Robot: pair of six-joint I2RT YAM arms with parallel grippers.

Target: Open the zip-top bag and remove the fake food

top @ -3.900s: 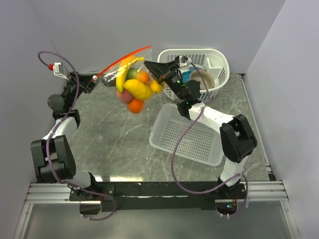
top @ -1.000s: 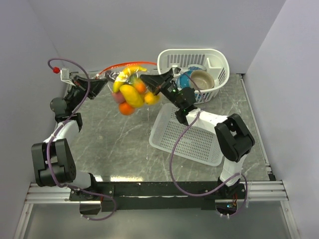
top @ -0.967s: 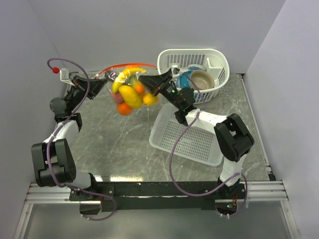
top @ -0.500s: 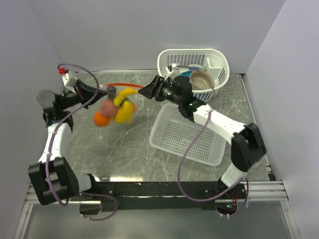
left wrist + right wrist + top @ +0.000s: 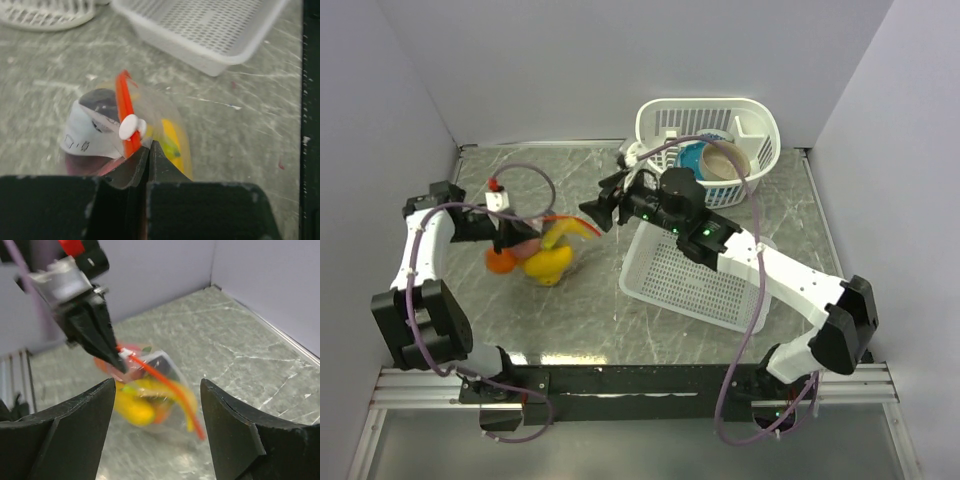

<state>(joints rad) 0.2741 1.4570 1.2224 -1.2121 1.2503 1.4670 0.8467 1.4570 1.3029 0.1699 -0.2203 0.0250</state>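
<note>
The zip-top bag (image 5: 548, 250) hangs low over the left of the table, its red-orange zipper strip (image 5: 576, 223) trailing right. My left gripper (image 5: 508, 238) is shut on the bag's top edge beside the white slider (image 5: 132, 126). Fake food shows through the plastic: a yellow piece (image 5: 551, 263) and an orange fruit (image 5: 500, 263). In the right wrist view the bag (image 5: 152, 390) is blurred, and the left gripper's fingers (image 5: 100, 337) pinch its corner. My right gripper (image 5: 592, 212) stands open to the bag's right, apart from it, with nothing between its fingers (image 5: 80, 425).
A flat white slatted basket (image 5: 692, 280) lies right of centre under the right arm. A round white basket (image 5: 655, 125) at the back holds a blue bowl (image 5: 692, 157) and a tan bowl (image 5: 728, 160). Grey walls close the back and both sides.
The right gripper has opened, let go of the bag and moved lower. The left arm has swung the bag down and toward the near left; the food hangs lower.
</note>
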